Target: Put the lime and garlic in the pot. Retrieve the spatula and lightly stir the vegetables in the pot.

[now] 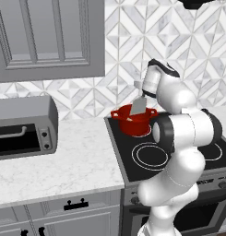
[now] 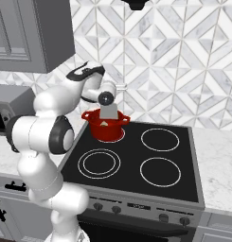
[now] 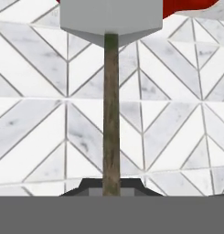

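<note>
The red pot (image 1: 133, 123) (image 2: 107, 128) stands on the stove's back left burner. Just above it hangs the spatula (image 1: 139, 106) (image 2: 108, 112), its pale blade at the pot's mouth and its thin brown handle (image 3: 111, 114) running up to my gripper (image 1: 141, 88) (image 2: 118, 88) (image 3: 111, 189). The gripper is shut on that handle and points at the tiled wall. In the hand view the blade (image 3: 111, 18) and a bit of the pot's red rim (image 3: 191, 5) sit at the top edge. A small pale piece (image 2: 104, 124) shows inside the pot, perhaps the garlic. The lime is hidden.
The black cooktop (image 2: 136, 160) has three bare burner rings beside the pot. A grey toaster oven (image 1: 22, 129) sits on the marble counter (image 1: 77, 161) to the left. An upper cabinet (image 1: 50, 37) hangs above it. My own arm (image 1: 183, 129) rises over the stove's front.
</note>
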